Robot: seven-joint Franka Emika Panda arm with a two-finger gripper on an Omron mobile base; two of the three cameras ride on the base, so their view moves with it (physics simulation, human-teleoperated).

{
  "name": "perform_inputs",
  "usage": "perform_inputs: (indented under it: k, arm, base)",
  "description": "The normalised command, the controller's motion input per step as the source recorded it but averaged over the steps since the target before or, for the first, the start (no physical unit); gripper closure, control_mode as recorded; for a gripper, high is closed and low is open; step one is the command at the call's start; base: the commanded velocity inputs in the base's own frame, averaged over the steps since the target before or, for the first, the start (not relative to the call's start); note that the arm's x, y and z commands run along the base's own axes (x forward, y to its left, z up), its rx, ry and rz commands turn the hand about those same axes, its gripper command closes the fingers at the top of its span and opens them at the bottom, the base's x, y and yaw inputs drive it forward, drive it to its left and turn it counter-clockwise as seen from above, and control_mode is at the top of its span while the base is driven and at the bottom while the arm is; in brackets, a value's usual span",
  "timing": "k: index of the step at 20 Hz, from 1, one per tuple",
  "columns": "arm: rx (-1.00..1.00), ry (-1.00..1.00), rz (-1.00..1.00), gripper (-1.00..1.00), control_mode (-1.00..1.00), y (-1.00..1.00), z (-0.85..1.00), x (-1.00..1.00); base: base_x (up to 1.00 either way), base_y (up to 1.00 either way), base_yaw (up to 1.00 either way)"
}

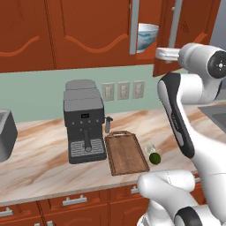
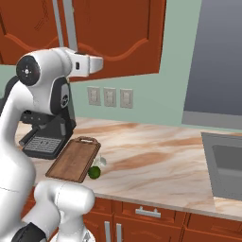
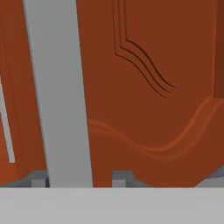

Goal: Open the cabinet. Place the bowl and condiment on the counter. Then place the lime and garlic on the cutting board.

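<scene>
Reddish-brown wall cabinets (image 1: 79, 31) hang over a long veined beige counter (image 1: 39, 154) in a rendered kitchen, backed by a pale green wall with three switch plates (image 1: 123, 90). At the counter's edge a white arm reaches up to the cabinet's right-hand door (image 2: 118, 38), which stands swung partly outward. In the hand view, the gripper (image 3: 78, 177) sits on that door's long silver bar handle (image 3: 59, 92), one dark fingertip (image 3: 38, 179) on each side of the bar, but the fingers are not closed on the handle.

Through the gap between the doors, at about one o'clock in the left base view, the rim of the glossy white-and-blue bowl (image 1: 146, 36) shows on the cabinet shelf. I cannot tell from these pictures where the condiment bottle stands.

Down on the counter, a black coffee machine (image 1: 84, 121) stands against the wall. Just beside it, at its three o'clock in the left base view, lies the dark wooden cutting board (image 1: 126, 152) with its small handle end toward the wall. Off the board's right edge, the dark green lime (image 1: 155, 158) rests on the marble, and the pale garlic (image 1: 150, 148) bulb lies just behind it, close to touching. A steel sink (image 2: 227, 170) is set into the counter at three o'clock in the right base view.
</scene>
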Motion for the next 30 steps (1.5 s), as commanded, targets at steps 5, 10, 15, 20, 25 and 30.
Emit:
perform_inputs:
  k: [5,10,15,20,25,30]
  arm:
    - [0.06,0.02,-0.02,1.00,-1.00,-0.63,0.21,-0.34]
    - [0.07,0.00,0.00,1.00,-1.00,-0.70,0.16,-0.36]
    - [0.08,0.00,0.00,1.00,-1.00,-0.73,0.14,-0.34]
    - [0.08,0.00,0.00,1.00,-1.00,-0.72,0.13,-0.32]
    - [0.07,0.02,0.00,1.00,-1.00,-0.70,0.12,-0.29]
    - [0.06,0.02,0.00,1.00,-1.00,-0.64,0.08,-0.24]
  base:
    - [0.00,0.00,0.00]
    - [0.00,0.00,0.00]
    - [0.00,0.00,0.00]
    - [0.00,0.00,0.00]
    - [0.00,0.00,0.00]
    - [0.00,0.00,0.00]
